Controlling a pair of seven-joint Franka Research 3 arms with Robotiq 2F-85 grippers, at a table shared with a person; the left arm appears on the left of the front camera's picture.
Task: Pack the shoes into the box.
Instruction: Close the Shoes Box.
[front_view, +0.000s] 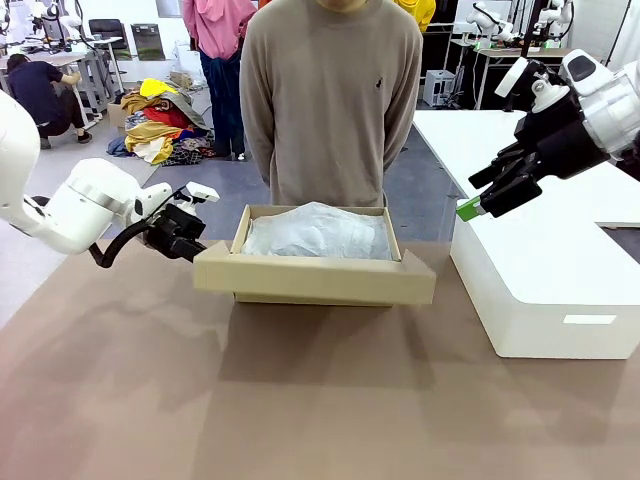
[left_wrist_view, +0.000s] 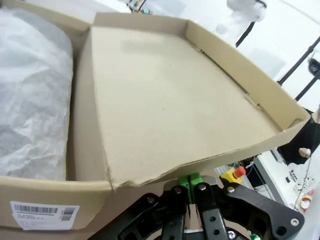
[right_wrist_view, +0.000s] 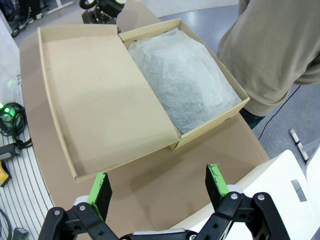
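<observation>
Sitting in the middle of the brown table (front_view: 300, 400) in the front view, the box (front_view: 315, 275) is lying open, its tan cardboard flap lid hanging toward the robot's side and crumpled white tissue paper (front_view: 315, 232) mounding up inside it. The left gripper (front_view: 192, 240) is reaching in low from the left and touching the left end of the flap, though this view is not showing whether its fingers are together or apart. The right gripper (front_view: 480, 205) is hanging in the air above the large white block (front_view: 545, 290), well apart from the box, with a green pad showing at its tip. A person in a beige sweater (front_view: 330, 100) is standing at the far side, just behind the box.

The left wrist view is giving what the front view is hiding: the green-padded fingers (left_wrist_view: 190, 181) are pressed together right at the ragged edge of the lid (left_wrist_view: 180, 100), touching the cardboard, while the smooth matte inside of the lid is stretching away and the wrinkled tissue is bulging at the left. A white barcode label (left_wrist_view: 44, 212) is showing on the box's side wall.

The right wrist view is looking down from above, with its fingers (right_wrist_view: 216, 182) spread wide and holding nothing. It is showing the whole box as two shallow rectangles, lid beside tissue-filled tray. The shoes are not visible; the tissue is covering the tray's contents.
</observation>
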